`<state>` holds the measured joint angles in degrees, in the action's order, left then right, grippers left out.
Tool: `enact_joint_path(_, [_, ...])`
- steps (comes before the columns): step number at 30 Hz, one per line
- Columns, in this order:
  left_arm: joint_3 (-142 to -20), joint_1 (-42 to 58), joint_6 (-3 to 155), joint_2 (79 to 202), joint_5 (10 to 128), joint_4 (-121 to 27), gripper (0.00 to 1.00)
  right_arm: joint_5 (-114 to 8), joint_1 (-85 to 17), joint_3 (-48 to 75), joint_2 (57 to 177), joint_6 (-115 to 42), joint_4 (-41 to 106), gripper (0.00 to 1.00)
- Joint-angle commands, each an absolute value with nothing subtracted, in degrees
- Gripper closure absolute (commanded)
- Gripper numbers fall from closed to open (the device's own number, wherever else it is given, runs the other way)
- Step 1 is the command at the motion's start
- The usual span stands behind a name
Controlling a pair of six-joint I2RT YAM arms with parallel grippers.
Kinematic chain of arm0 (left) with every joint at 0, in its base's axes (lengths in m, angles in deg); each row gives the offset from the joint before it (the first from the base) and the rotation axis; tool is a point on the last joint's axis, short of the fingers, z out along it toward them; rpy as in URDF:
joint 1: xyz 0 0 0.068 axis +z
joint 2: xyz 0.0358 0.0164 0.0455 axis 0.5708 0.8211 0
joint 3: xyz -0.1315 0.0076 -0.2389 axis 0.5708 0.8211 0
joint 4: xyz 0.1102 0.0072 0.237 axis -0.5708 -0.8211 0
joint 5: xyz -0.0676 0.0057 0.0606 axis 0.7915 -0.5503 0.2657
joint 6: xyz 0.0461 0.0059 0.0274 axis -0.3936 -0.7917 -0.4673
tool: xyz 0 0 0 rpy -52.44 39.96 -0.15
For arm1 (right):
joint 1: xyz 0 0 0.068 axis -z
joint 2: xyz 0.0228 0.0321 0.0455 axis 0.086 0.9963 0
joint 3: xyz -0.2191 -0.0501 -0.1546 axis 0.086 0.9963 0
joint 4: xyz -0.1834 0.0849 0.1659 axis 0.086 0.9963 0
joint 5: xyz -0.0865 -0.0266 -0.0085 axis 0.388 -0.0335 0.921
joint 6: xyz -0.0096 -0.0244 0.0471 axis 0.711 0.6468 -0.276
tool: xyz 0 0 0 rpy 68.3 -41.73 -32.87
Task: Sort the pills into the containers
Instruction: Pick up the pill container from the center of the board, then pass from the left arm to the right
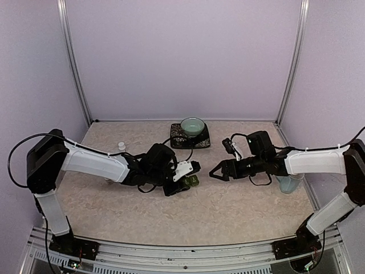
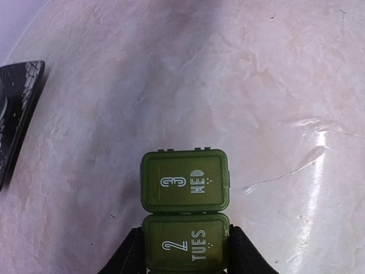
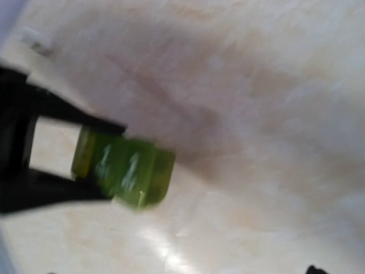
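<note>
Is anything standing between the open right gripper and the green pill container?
Nothing visible. The right gripper faces the green container strip, which the left gripper holds; only bare table lies between them.

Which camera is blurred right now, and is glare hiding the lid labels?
Right wrist view: blurred, the containers smear green and their print is unreadable. Left wrist view: sharp, WED and TUES read clearly; a glare streak lies on the table to the right, off the lids. Top external view: even light, soft shadows.
</note>
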<state>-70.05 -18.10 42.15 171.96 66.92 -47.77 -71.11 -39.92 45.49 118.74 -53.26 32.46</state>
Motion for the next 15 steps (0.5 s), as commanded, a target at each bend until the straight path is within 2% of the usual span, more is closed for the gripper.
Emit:
enact_joint_path(1, [-66.9,-22.6,43.1,164.8,61.7,-43.3,0.68,-87.0,-39.4,45.4,122.2,-64.4,25.2,0.08])
enact_joint_path(7, [-65.9,-26.8,42.2,161.9,56.3,-43.3,0.68,-91.2,-40.8,43.0,123.1,-67.6,22.7,0.11])
enact_joint_path(15, [-65.4,-28.3,41.6,160.1,53.8,-41.9,0.65,-94.5,-42.6,41.1,125.7,-68.7,22.5,0.22])
